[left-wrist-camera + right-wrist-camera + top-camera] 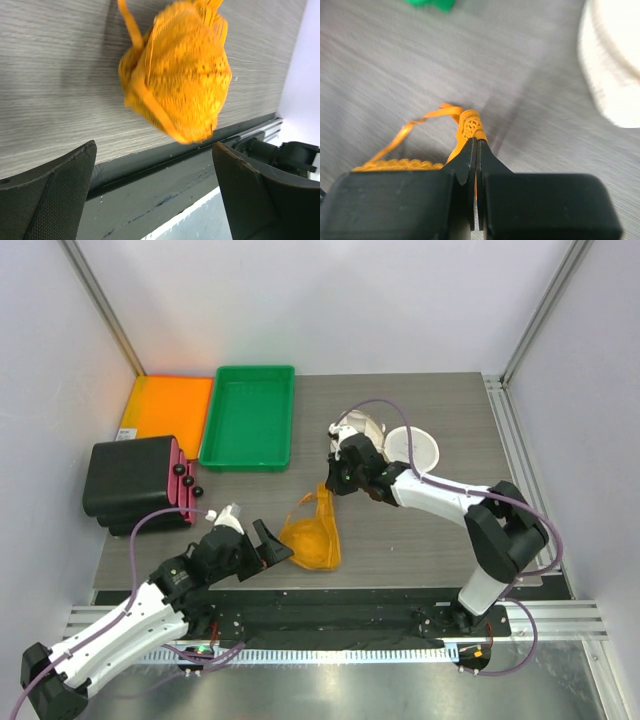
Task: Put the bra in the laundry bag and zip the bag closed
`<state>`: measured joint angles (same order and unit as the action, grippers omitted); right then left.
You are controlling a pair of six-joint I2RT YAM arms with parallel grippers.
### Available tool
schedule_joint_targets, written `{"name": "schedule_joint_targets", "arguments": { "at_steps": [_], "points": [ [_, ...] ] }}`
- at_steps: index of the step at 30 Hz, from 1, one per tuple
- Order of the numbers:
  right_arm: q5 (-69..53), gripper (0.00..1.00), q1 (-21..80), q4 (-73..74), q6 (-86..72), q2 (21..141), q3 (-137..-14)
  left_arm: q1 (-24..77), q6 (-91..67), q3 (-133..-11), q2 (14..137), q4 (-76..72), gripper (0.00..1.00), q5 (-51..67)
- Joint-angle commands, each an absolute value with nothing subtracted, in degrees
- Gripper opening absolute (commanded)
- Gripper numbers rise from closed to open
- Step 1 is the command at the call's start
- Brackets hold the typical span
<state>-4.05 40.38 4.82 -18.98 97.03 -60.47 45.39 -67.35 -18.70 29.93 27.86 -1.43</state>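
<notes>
The bra (312, 535), orange-yellow lace, lies bunched near the table's front edge. My right gripper (330, 480) is shut on its upper lace edge; in the right wrist view the fingertips (470, 150) pinch the bra (470, 124), and a thin strap trails left. My left gripper (276, 545) stands open just left of the bra, apart from it. The left wrist view shows the bra (177, 75) beyond the left gripper (154, 150), with nothing between the fingers. The laundry bag (405, 447), cream-white and round, lies behind the right gripper and shows as a white blur (615, 60).
A green tray (248, 417) and a flat orange tray (165, 403) sit at the back left. A black box (130, 478) with dark red parts and black knobs stands at the left edge. The table's front rail (165, 190) runs right below the bra.
</notes>
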Motion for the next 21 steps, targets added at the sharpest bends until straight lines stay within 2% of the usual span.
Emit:
{"name": "schedule_joint_targets", "arguments": {
  "at_steps": [1,9,14,16,18,21],
  "points": [
    [4.3,0.01,40.7,3.8,-17.2,91.3,-60.6,45.6,-68.6,-17.2,28.7,21.9,1.00,-0.3],
    [4.2,0.01,40.7,5.2,-16.2,84.5,-58.0,45.6,-68.1,-17.3,37.9,8.4,0.97,2.5],
    [1.8,0.01,41.0,6.0,-16.4,80.7,-55.0,45.6,-67.7,-18.5,47.5,2.7,0.86,1.6],
    [-1.2,0.01,41.8,6.0,-16.8,79.8,-54.9,45.6,-67.1,-19.1,50.3,1.6,0.75,0.8],
    [-1.9,0.01,43.1,6.9,-17.4,79.8,-55.9,45.5,-67.1,-19.4,50.9,0.8,0.71,0.5],
    [-1.0,0.01,46.7,9.0,-19.1,80.2,-57.7,45.5,-66.9,-18.9,50.2,0.3,0.71,-1.6]
  ]
}}
